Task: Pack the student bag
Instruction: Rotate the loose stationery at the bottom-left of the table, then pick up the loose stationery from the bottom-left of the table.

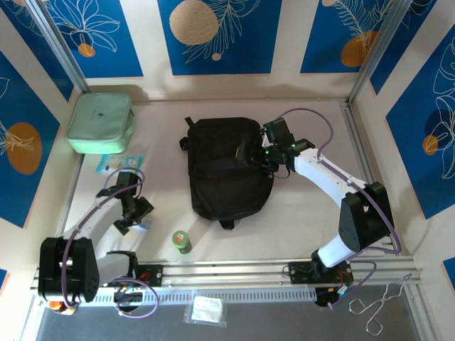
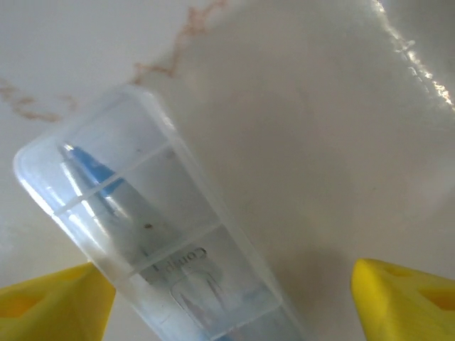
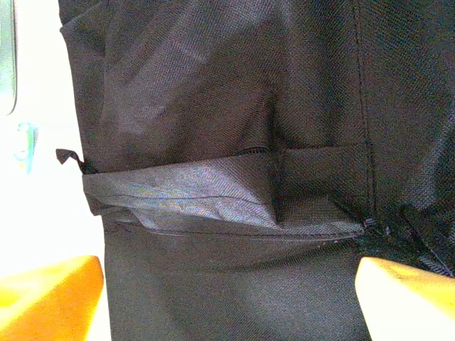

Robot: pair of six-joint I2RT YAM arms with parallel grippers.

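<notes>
- Top external view: the student bag (image 1: 227, 170) lies flat at mid-bench, nearer the far edge than the near rail, with its top loop toward the near rail. Bare bench shows all round its outline.
- A mint green case (image 1: 101, 122) sits in the far left corner, well apart from the bag. A small blue-printed packet (image 1: 117, 163) lies just beside it, along the left edge.
- The left gripper (image 1: 134, 213) hangs low near the left edge.
- Left wrist view: the jaws stand wide, straddling a clear pen case (image 2: 142, 241). One yellow finger (image 2: 57, 298) is right against the case's side and the other is well clear. Nothing is clamped.
- A green tub (image 1: 182, 241) stands upright near the rail, between the left gripper and the bag's near end, with open bench on both sides.
- The right gripper (image 1: 266, 150) is over the bag's right edge.
- Right wrist view: the jaws are spread wide with nothing between them in a grip. Black fabric, a pocket flap and a zipper lie below. Contact with the fabric: cannot tell.
- Right of the bag, the bench is bare up to the right edge, apart from the right arm itself.
- A metal scissor-like tool (image 1: 380, 305) lies past the rail at the near right corner.
</notes>
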